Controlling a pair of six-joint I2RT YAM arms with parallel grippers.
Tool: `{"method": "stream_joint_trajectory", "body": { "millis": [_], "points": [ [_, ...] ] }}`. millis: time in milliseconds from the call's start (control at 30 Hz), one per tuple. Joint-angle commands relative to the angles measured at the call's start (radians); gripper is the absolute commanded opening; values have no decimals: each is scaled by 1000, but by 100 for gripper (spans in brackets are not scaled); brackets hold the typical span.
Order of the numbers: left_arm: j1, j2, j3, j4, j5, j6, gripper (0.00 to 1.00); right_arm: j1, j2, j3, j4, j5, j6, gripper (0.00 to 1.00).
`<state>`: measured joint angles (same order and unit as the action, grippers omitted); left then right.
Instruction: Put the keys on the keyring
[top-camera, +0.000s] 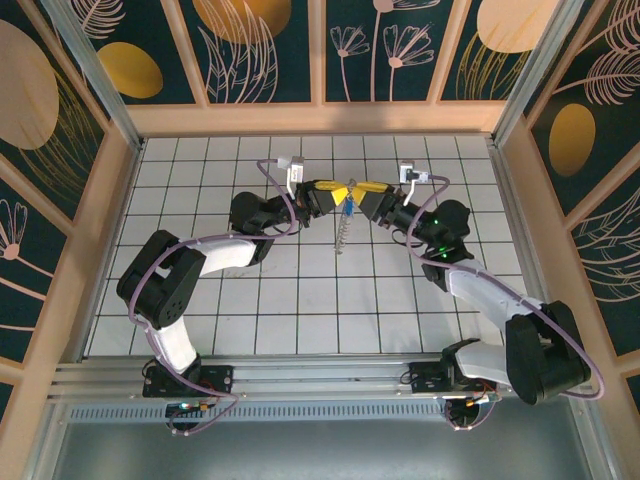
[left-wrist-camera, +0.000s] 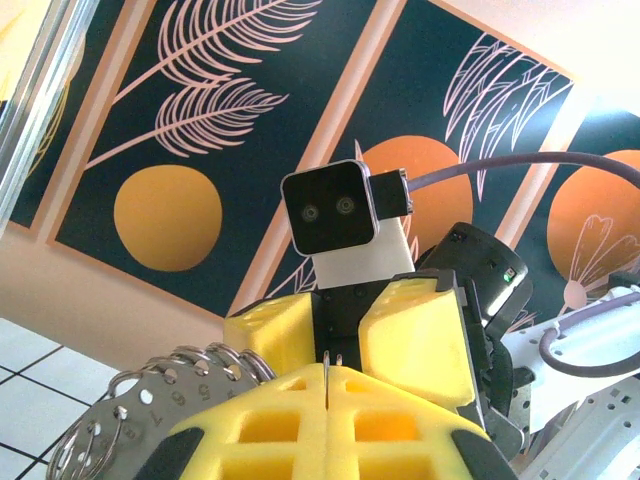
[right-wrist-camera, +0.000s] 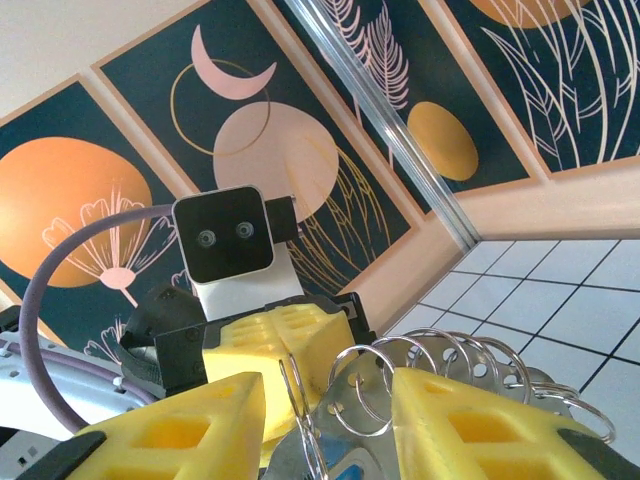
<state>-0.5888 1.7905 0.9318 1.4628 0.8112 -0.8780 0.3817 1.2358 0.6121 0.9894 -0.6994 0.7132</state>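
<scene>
Left tool (top-camera: 337, 192) clamped on keyring (top-camera: 341, 236), steadying it above desk (top-camera: 200, 300) far edge; right tool (top-camera: 358, 190) half-open around key (top-camera: 346, 211); we cannot confirm grip.

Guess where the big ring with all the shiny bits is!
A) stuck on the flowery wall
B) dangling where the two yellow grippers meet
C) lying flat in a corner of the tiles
B: the keyring dangles right where the left gripper and the right gripper meet, tip to tip.
</scene>
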Motion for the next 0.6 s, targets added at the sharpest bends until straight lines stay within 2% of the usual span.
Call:
{"method": "stream_joint_trajectory", "body": {
  "millis": [0, 133, 200, 500, 567],
  "points": [
    [4, 5, 25, 65, 1, -11, 0, 13, 18, 43, 53, -12, -6, 39],
    [4, 7, 27, 64, 1, -11, 0, 21, 30, 45, 61, -16, -4, 39],
    [4, 5, 28, 63, 0, -12, 0, 26, 33, 46, 61, -18, -6, 35],
    [4, 6, 28, 62, -4, -13, 0, 29, 42, 41, 59, -20, -12, 4],
    [4, 7, 28, 62, -4, -13, 0, 30, 47, 42, 63, -18, -11, 0]
  ]
}}
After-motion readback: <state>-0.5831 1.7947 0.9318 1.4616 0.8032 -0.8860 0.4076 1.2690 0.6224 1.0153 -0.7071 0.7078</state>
